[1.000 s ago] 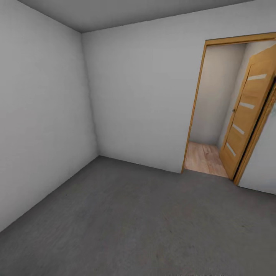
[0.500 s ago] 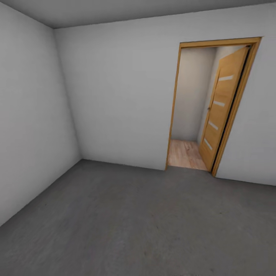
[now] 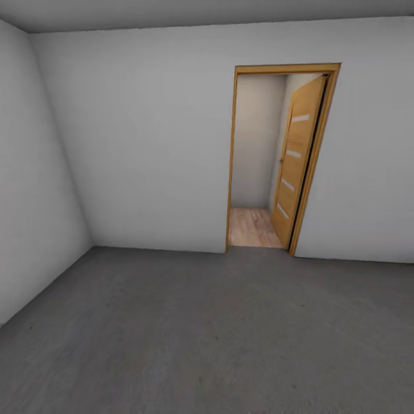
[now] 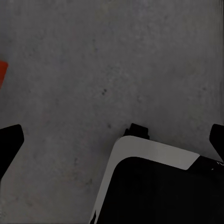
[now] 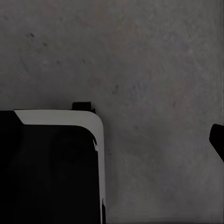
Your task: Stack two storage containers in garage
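I am in the garage, on its dark grey concrete floor [image 3: 190,333]. An orange-red sliver at the edge of the left wrist view looks like a corner of a storage container [image 4: 2,73] lying on the floor; the rest is cut off. My left gripper [image 4: 113,140] hangs open above bare floor, its black fingertips [image 4: 10,140] spread wide and holding nothing. One dark fingertip [image 5: 218,139] of my right gripper [image 5: 112,140] sits at the frame's edge, spread wide, with only floor in front of it. The living room is out of view.
An open light wooden door [image 3: 296,164] with four glass slits stands in a wood-framed doorway [image 3: 233,155] in the white far wall, leading to a wood-plank passage [image 3: 253,227]. A white wall [image 3: 29,190] closes the left side. My white-and-black base [image 4: 154,186] shows below both wrists.
The head camera has swung to the right. The doorway has shifted from the picture's right edge toward its middle and the left corner has slid further left. Nothing in the room has moved.
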Controlling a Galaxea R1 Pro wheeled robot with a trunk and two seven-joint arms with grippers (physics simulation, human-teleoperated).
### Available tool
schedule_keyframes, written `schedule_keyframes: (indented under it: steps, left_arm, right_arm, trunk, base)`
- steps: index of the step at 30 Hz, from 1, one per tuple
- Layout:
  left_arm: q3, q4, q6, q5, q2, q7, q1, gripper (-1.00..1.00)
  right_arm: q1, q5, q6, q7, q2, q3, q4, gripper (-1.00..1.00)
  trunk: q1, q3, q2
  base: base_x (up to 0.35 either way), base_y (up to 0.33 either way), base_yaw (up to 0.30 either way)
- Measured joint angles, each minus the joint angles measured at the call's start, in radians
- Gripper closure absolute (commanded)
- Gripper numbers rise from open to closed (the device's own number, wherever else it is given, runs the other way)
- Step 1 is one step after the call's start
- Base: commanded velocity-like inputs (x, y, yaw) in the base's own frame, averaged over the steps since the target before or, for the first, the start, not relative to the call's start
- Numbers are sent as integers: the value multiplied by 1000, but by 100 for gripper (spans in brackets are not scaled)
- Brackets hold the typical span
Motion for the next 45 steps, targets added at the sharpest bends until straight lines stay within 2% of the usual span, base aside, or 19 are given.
schedule_keyframes:
  steps: [33,45]
  left_arm:
    - [6,5,2,4,-7,0,0,-100]
    - [5,12,17,4,-8,-2,0,-100]
  right_arm:
    - [0,-1,-1,2,-3,-1,0,-100]
    - [0,3,5,2,-2,0,0,-100]
  trunk:
    - [0,0,0]
    - [-1,2,0]
  base:
    - [0,0,-300]
    - [248,0,-53]
